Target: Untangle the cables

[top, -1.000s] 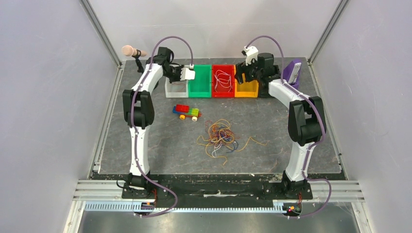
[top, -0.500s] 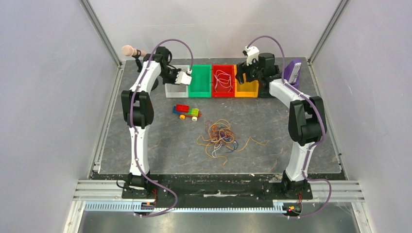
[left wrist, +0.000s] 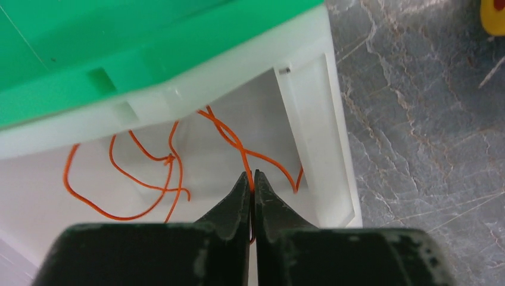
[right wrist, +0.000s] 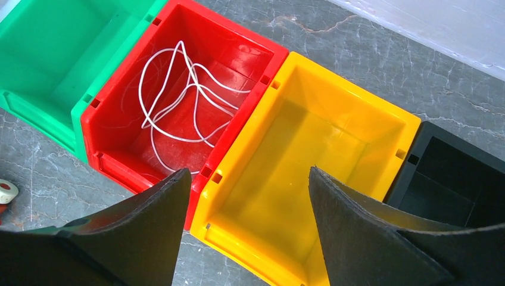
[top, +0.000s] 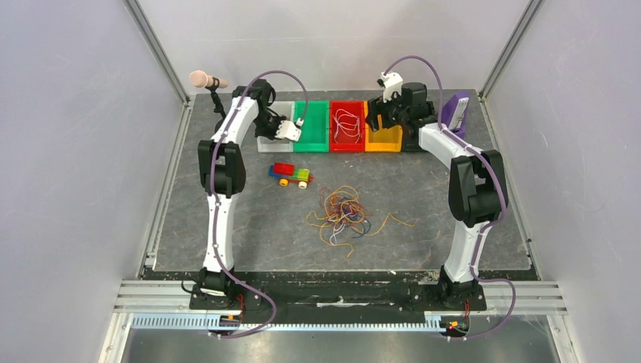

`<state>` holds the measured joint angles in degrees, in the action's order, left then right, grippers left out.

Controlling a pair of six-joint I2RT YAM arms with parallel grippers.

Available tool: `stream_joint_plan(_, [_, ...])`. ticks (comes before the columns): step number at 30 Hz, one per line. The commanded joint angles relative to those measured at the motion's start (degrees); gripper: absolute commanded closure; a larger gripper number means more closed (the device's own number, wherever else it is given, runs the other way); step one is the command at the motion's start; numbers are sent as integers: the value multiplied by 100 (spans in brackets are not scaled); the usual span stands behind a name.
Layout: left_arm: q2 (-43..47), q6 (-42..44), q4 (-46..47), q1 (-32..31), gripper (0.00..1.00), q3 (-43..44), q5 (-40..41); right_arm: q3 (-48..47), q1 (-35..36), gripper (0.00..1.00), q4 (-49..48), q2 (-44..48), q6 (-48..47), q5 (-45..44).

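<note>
I look down on a dark, marbled counter [top: 227, 227]; along its far edge a white bin [left wrist: 336, 137], a green bin [top: 311, 140], a red bin [top: 347, 147], a yellow bin [top: 383, 141] and a black bin [right wrist: 458, 161] stand side by side; nearer me sits a toy car [top: 291, 175] of coloured blocks; near it, toward the middle, a loose tangle of cables [top: 346, 214] sprawls on the bare surface; a purple object [top: 456, 111] stands at the far right corner.

Glossy plastic yellow bin [right wrist: 333, 113], matt veined table [right wrist: 387, 59]
</note>
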<state>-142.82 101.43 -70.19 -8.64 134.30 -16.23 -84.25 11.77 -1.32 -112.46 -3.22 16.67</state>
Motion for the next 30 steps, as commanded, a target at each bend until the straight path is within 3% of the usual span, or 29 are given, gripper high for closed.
stream_joint_plan(1, [75, 0, 187, -106, 84, 55, -185, -133, -26, 25, -53, 63, 13, 74])
stream_joint_plan(12, [911, -186, 211, -112, 29, -433, -313, -54, -48, 20, 71, 364, -55, 374])
stream_joint_plan(18, [1653, -503, 331, -41, 25, -695, -1053, 103, -52, 17, 78, 605, -62, 668])
stream_joint_plan(23, [2043, -1499, 896, 60, 24, -735, -1683, 141, -68, 17, 375, 801, -225, 838])
stream_joint_plan(26, [2478, -2553, 1358, 73, 23, -936, -2023, 233, -87, 17, 763, 1010, -504, 1065])
stream_joint_plan(30, [3520, -5443, 2920, 63, 23, -1847, -1903, 467, -96, 17, 1715, 1418, -1202, 1615])
